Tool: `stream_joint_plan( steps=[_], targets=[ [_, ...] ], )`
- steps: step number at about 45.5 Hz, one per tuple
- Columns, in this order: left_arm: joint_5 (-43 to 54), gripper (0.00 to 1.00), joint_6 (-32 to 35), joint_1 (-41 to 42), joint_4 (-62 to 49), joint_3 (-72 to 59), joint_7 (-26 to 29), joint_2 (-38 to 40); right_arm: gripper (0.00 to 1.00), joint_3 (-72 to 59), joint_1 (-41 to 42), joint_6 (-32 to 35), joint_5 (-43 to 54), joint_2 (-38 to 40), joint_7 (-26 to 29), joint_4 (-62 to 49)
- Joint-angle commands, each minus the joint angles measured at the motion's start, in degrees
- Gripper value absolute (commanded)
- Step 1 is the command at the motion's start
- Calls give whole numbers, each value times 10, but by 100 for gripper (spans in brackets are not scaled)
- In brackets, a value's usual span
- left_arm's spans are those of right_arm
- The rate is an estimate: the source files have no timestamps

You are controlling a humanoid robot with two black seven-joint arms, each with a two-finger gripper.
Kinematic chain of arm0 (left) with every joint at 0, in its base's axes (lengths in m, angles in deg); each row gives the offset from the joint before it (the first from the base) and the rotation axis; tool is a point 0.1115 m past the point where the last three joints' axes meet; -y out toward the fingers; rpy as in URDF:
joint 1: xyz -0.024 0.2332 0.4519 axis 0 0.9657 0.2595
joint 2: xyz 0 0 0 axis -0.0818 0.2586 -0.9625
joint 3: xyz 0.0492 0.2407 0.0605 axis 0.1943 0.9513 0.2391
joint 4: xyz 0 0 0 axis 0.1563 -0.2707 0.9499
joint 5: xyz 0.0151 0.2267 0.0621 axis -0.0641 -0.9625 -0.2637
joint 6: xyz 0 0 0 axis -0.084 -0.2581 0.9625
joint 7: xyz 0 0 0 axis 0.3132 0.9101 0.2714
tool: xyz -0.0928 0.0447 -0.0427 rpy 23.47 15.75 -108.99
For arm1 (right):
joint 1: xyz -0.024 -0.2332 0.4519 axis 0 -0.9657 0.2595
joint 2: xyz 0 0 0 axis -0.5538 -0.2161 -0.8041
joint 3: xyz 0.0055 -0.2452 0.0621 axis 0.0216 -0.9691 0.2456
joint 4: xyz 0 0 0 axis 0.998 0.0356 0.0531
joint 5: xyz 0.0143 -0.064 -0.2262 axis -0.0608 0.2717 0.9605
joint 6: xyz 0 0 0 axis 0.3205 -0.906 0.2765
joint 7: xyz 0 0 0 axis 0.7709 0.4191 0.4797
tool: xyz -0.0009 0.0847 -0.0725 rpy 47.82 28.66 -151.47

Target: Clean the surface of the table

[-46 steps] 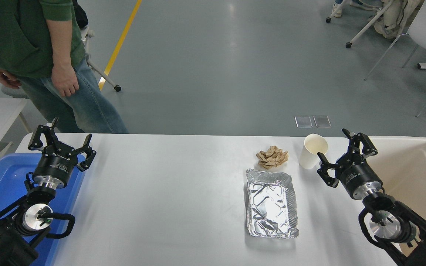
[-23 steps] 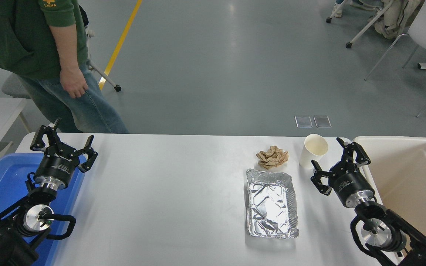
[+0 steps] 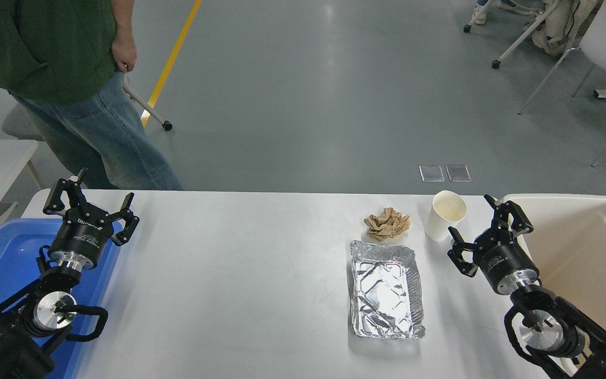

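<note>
The counter point(image 3: 240, 273) is a wide white top with rounded corners, smooth and matte, and it fills the lower half of the view. At 3 o'clock a beige plastic tub point(image 3: 587, 247) with a thick rounded rim stands against its edge. At 9 o'clock lies a glossy blue bin point(image 3: 3, 258). A person in a green top and jeans point(image 3: 71, 100) stands at 11 o'clock, behind the counter. Right of centre a rectangular tray of crinkled, shiny foil point(image 3: 385, 288) rests flat. The left tool point(image 3: 91, 202) hangs over the blue bin, fingers spread and released. The right tool point(image 3: 490, 231) is also released, just beside a white paper cup point(image 3: 444, 216) that stands upright. A crumpled brown paper ball point(image 3: 386, 223) lies just behind the tray, left of the cup, apart from both.
</note>
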State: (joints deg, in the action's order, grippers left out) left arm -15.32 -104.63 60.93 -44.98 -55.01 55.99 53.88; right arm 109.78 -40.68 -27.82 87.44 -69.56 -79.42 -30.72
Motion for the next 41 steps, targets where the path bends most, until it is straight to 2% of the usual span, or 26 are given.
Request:
stream_joint_plan(
  steps=[1, 29, 36, 41],
  targets=[
    [2, 99, 0, -1, 0, 0, 0, 0, 100, -3, -1, -2, 0, 2, 0, -2],
    [4, 99, -1, -1, -2, 0, -1, 0, 100, -5, 0, -3, 0, 52, 9, 5],
    [4, 99, -1, -1, -2, 0, -1, 0, 100, -35, -4, 6, 1, 92, 69, 26],
    [4, 99, -1, -1, -2, 0, -1, 0, 100, -41, -5, 13, 0, 106, 77, 42]
  ],
)
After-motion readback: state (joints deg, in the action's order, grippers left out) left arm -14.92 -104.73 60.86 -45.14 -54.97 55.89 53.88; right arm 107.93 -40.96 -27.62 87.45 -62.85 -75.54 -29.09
